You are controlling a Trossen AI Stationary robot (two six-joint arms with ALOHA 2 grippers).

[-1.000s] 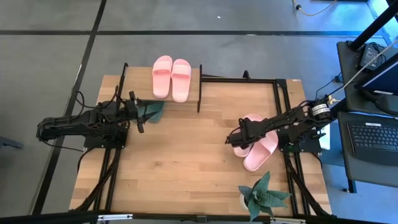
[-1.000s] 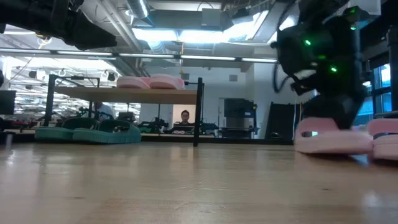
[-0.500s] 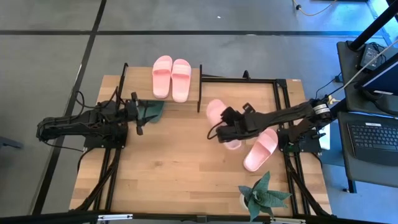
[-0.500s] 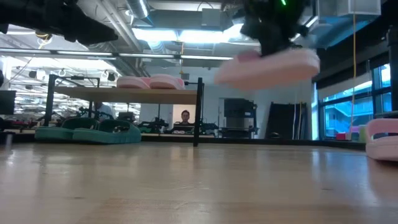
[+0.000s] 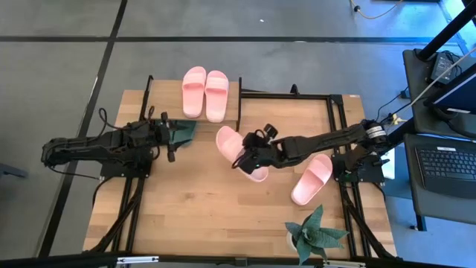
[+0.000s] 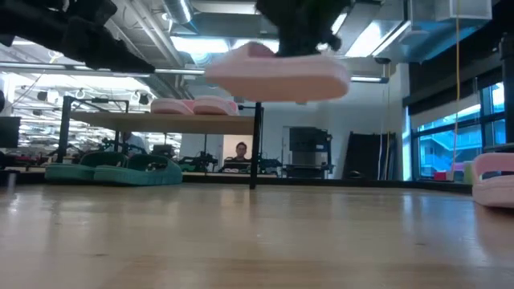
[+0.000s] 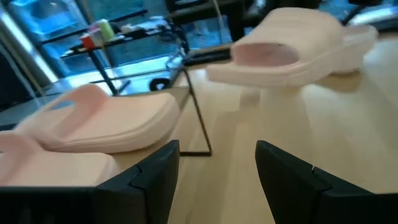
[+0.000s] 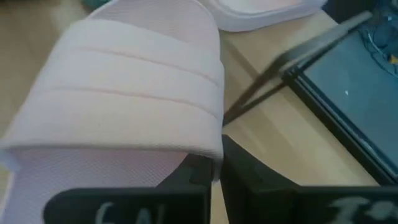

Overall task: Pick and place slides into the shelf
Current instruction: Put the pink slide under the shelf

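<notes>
My right gripper (image 5: 253,155) is shut on a light pink slide (image 5: 239,151) and holds it in the air over the table's middle, right of the shelf (image 5: 165,102); in the low view that slide (image 6: 277,76) floats above shelf-top height. Its mate (image 5: 312,179) lies sole-down near the right edge. Another pink pair (image 5: 204,93) sits on the shelf's plank top. The dark green pair (image 6: 112,172) lies on the table under the shelf. My left gripper (image 5: 169,138) hovers open beside the green slides, touching nothing. My right gripper (image 8: 214,165) holds the pink slide by the side edge of its ribbed strap (image 8: 208,134). One finger (image 8: 186,177) reaches in under the strap and the other (image 8: 261,186) stays outside. The slide is lifted clear, about level, sole down.
A green potted plant (image 5: 316,234) stands at the near edge on the right. Black frame rails (image 5: 331,126) run along the table's right side. Bare wood lies between the shelf and the near edge. The shelf's black leg (image 6: 255,144) stands at its right end.
My right gripper, shut on one pink slide, has lifted it off the table from beside its mate and carried it leftward toward the shelf, rising to above shelf-top height. The mate stayed where it was.
</notes>
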